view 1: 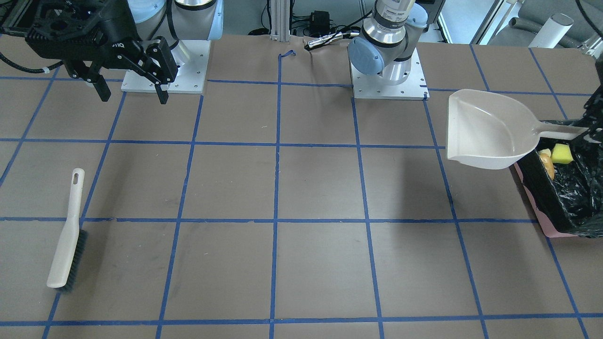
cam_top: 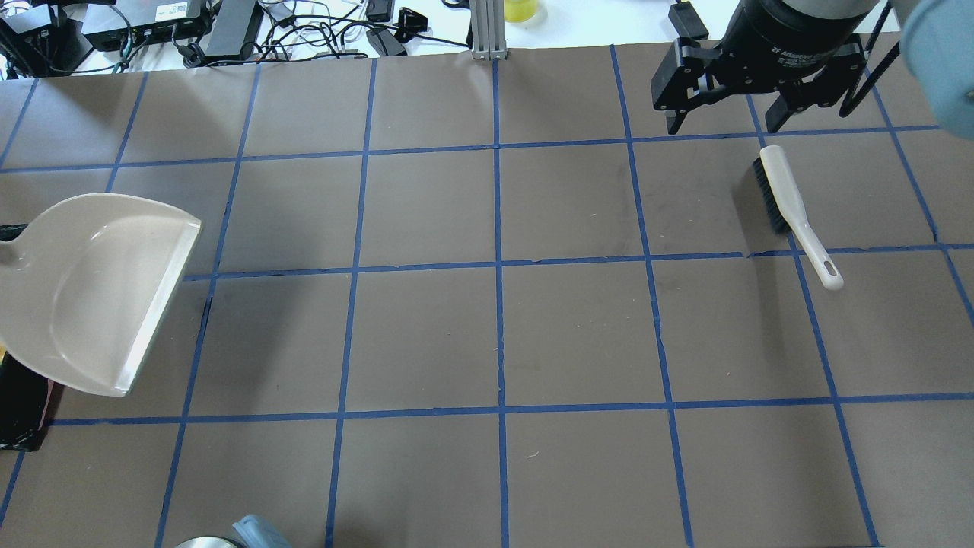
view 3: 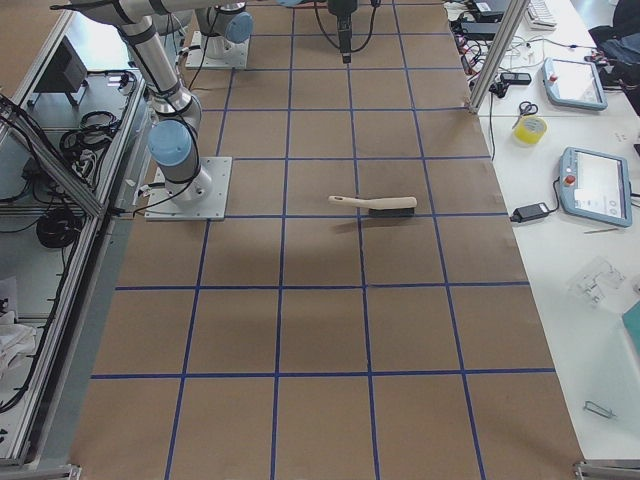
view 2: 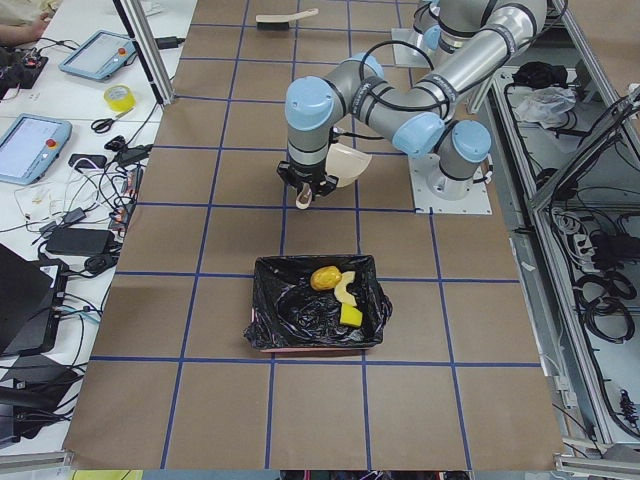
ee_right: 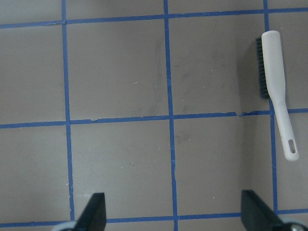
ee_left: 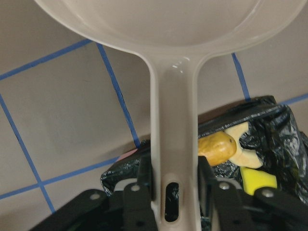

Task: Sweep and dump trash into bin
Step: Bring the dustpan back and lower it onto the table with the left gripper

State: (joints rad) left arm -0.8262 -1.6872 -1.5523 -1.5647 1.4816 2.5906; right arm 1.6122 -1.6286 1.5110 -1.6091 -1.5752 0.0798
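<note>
The trash lies inside the bin (view 2: 290,325), a pink container lined with a black bag: a golden-brown lump (view 2: 323,278), a tan crescent (view 2: 346,291) and a yellow sponge (view 2: 352,316). The sponge (view 1: 561,153) and lump (view 1: 548,165) also show in the front view. My left gripper (ee_left: 174,180) is shut on the handle of the empty beige dustpan (view 1: 485,132), held in the air beside and above the bin (view 1: 565,207). My right gripper (view 1: 132,94) is open and empty, raised above the table, away from the brush.
A beige hand brush (cam_top: 791,205) with dark bristles lies flat on the brown table on my right side, also seen in the right wrist view (ee_right: 274,82). Blue tape lines grid the table. Tablets, tape and cables lie beyond the far edge.
</note>
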